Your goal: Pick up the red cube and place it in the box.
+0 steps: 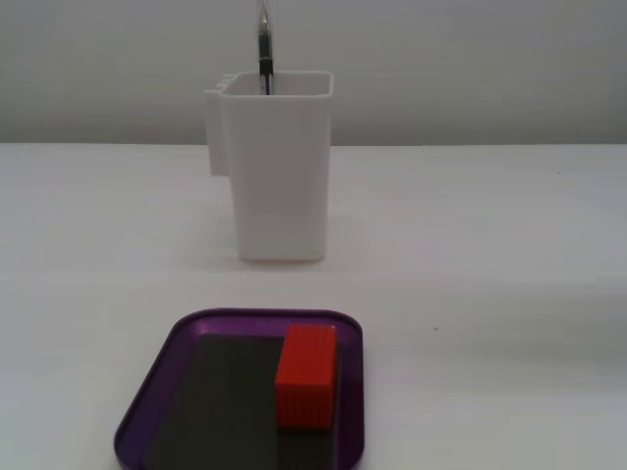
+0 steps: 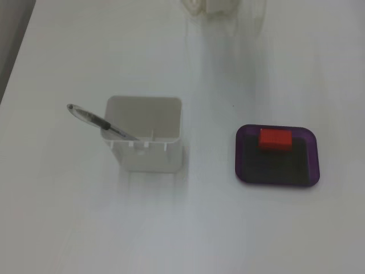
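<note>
Part of the arm shows at the top edge of one fixed view — red cube (image 1: 307, 377) sits in box (image 1: 147, 403) unheld.

White table (image 2: 68, 228), tall white container (image 2: 146, 140) w/ pen (image 2: 100, 122) leaning out left, purple tray (image 2: 278, 176) at right, well apart, red cube (image 2: 275, 138) on tray's dark bottom near far rim.

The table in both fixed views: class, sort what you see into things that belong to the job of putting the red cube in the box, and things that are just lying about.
Part of the job:
- red cube, resting inside the box
- box, the shallow purple tray

Just lying about:
- white container
- pen leaning in the white container
</note>
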`<state>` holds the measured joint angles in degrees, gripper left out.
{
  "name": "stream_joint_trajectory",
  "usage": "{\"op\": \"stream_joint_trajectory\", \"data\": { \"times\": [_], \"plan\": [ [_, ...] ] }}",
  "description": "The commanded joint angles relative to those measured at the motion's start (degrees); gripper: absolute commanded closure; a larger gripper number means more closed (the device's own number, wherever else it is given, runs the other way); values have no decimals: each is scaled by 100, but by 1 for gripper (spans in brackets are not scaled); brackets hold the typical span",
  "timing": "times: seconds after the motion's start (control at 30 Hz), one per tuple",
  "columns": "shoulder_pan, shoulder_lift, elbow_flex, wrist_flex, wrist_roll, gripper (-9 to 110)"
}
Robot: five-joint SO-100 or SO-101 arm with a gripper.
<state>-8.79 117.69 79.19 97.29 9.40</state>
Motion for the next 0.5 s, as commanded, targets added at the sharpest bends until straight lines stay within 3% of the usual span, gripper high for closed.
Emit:
{"op": "stream_joint_trajectory", "data": {
  "times": [0.0, 0.47],
  "plan": [
    [220, 1213, 1178, -132, -35, 80],
    [343, 4359, 6003, -1863, -35, 80]
  ]
}}
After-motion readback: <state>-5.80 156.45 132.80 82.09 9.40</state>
